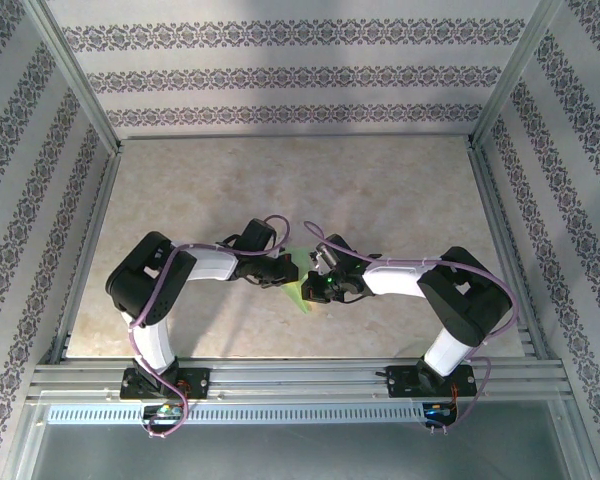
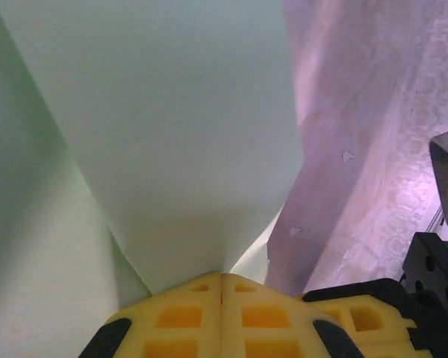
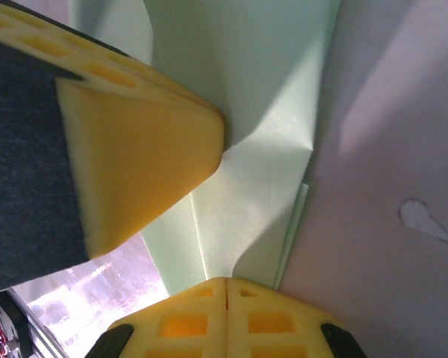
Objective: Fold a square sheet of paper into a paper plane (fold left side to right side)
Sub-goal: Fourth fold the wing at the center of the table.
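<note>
Here the marbled desk point(image 1: 280, 180) lies under the left arm point(image 1: 158, 285) and the right arm point(image 1: 462, 298), which bend inward from its near edge and meet just in front of its middle; between them is the pale green paper point(image 1: 299, 292), a small creased and layered piece caught from both sides. The left pincer point(image 2: 222, 277) has its yellow pads pressed together on one edge of the paper; the right pincer point(image 3: 225, 282) is likewise clamped on a folded edge beside a crease.

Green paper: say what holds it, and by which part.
The left end effector pinches the paper at a curled layer's edge; the right end effector pinches an edge beside a crease.
</note>
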Motion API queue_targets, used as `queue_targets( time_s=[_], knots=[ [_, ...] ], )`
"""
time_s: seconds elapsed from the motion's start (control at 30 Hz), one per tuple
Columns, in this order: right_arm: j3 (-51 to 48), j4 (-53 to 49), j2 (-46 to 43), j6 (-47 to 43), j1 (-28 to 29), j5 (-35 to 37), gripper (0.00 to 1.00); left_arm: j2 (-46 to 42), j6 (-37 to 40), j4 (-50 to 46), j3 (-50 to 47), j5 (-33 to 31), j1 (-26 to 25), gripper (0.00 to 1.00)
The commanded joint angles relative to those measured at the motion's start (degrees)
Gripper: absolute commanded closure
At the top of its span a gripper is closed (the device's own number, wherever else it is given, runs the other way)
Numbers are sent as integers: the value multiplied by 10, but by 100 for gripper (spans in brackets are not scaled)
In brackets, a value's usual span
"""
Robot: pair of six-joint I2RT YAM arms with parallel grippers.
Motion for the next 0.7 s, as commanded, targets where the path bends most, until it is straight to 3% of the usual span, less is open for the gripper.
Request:
queue_targets(
  time_s=[0.0, 0.67],
  knots=[
    [-9, -84, 35, -20, 11, 52, 100, 14, 23, -28, 18, -33, -4, 100],
    [-10, -100, 47, -27, 15, 56, 100, 55, 82, -89, 89, -52, 62, 100]
  ],
)
